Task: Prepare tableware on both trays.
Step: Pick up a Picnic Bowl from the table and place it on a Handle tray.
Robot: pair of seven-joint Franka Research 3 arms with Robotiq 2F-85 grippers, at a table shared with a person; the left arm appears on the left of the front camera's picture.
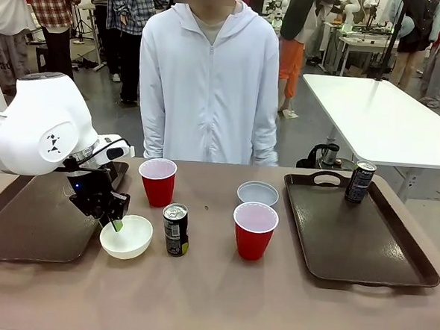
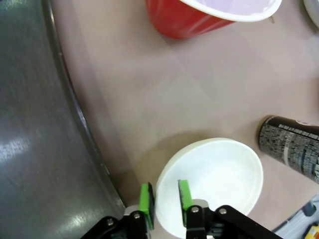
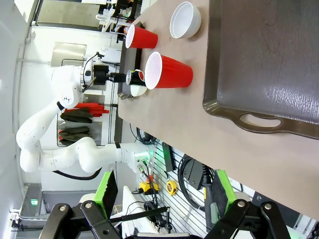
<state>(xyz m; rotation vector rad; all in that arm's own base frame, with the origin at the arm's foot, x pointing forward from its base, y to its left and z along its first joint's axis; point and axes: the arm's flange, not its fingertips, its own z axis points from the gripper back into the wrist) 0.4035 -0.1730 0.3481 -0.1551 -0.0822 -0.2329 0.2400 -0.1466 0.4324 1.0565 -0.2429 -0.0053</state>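
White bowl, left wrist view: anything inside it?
No contents: the white bowl looks bare inside, except one pad of the left gripper straddling its rim. The patch beneath that pad is hidden.

**Surface** (image 1: 211, 306): smooth, matt beige. **Nine-o'clock tray** (image 1: 22, 231) and **three-o'clock tray** (image 1: 364, 245): dark brown plastic, finely grained, soft sheen. **White bowl** (image 1: 126, 241): smooth, glossy. **Near red cup** (image 1: 253, 243) and **far red cup** (image 1: 157, 189): shiny plastic. **Near can** (image 1: 175, 235): printed black metal, bright lid. **Pads** (image 2: 146, 199) of the left jaws: matt green.
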